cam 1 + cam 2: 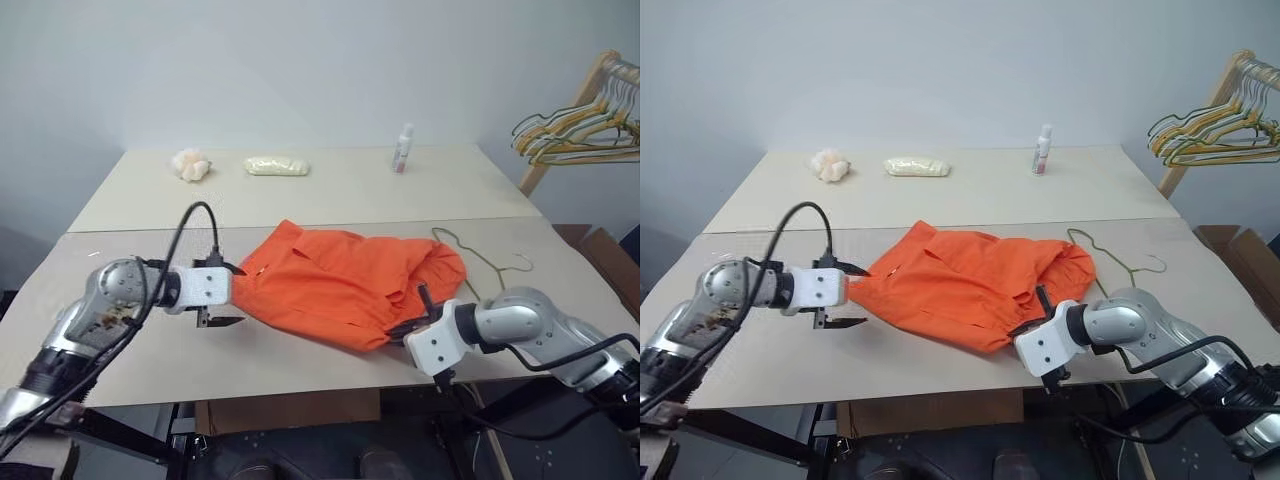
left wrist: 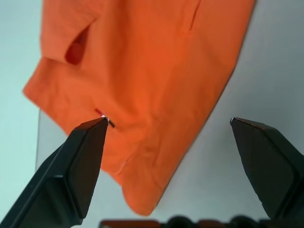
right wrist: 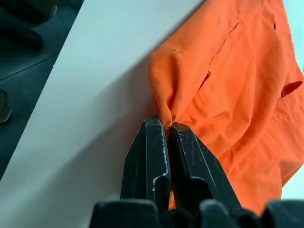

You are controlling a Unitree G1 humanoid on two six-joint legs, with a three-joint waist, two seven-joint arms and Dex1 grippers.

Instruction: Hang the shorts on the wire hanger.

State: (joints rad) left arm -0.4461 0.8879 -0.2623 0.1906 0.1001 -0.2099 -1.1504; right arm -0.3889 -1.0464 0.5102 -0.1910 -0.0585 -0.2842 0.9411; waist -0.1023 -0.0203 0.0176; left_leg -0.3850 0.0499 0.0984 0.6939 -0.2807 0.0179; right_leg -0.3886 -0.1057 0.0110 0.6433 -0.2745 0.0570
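Observation:
The orange shorts (image 1: 340, 280) lie crumpled on the middle of the near table. My left gripper (image 1: 231, 295) hangs open at their left edge, one finger over the cloth corner (image 2: 128, 142) and the other over bare table. At the shorts' front right corner my right gripper (image 3: 161, 126) is shut on a pinched fold of orange cloth (image 3: 164, 90), a little above the table (image 1: 770, 370). The thin wire hanger (image 1: 487, 267) lies flat just right of the shorts, part of its long bar hidden under the cloth.
On the far table stand a small bottle (image 1: 403, 148), a pale yellow bundle (image 1: 277, 166) and a cream lump (image 1: 190, 163). A wooden rack with bunched hangers (image 1: 585, 125) stands at the right. The table's front edge runs close below both grippers.

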